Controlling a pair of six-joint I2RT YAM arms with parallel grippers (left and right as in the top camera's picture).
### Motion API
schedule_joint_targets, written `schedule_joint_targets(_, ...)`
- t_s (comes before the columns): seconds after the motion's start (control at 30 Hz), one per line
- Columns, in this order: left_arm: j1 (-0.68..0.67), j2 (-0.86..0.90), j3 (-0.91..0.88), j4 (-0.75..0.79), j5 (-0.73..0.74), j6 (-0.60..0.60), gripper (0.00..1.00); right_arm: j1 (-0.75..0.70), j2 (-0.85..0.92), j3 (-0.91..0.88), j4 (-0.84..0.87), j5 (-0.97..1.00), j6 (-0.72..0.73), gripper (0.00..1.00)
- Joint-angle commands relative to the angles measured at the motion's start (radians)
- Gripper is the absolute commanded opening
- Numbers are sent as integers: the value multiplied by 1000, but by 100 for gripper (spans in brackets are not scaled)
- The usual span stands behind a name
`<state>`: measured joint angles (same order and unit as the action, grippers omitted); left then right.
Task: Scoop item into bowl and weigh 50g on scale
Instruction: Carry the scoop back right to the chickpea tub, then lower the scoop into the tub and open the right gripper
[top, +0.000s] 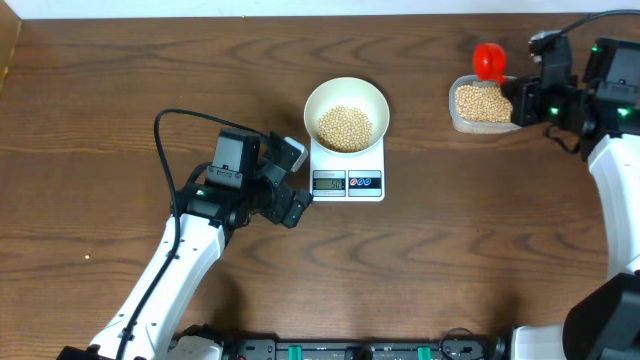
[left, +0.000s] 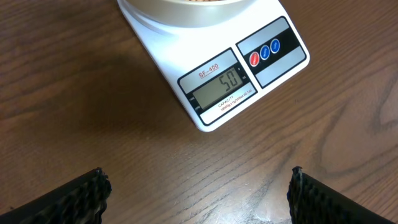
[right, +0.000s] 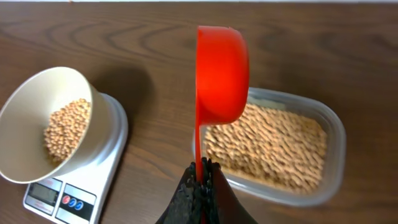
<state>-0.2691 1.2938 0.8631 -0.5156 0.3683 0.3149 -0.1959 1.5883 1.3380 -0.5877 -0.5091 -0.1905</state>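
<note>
On scale (left: 186, 62) face, "SF-400"; display (left: 217, 87) "50"

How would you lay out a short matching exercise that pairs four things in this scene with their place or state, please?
Things:
1. white bowl
2. red scoop
3. clear tub
4. left gripper

Place or state:
A. open, over bare table just left of the scale
B. sitting on the scale with beans inside
C. held by its handle in the shut right gripper
D. on the table at the far right, holding most of the beans

Pairs: 1-B, 2-C, 3-D, 4-A
</note>
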Motion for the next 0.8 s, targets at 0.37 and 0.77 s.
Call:
schedule_joint_targets(0.37, 3, 1, -5, 0, 5, 5, 94, -98, 13, 6, -96, 48, 349, 1)
schedule_joint_targets(0.77, 3, 1, -5, 0, 5, 5, 93, -98, 115, 6, -31, -70, 467, 1)
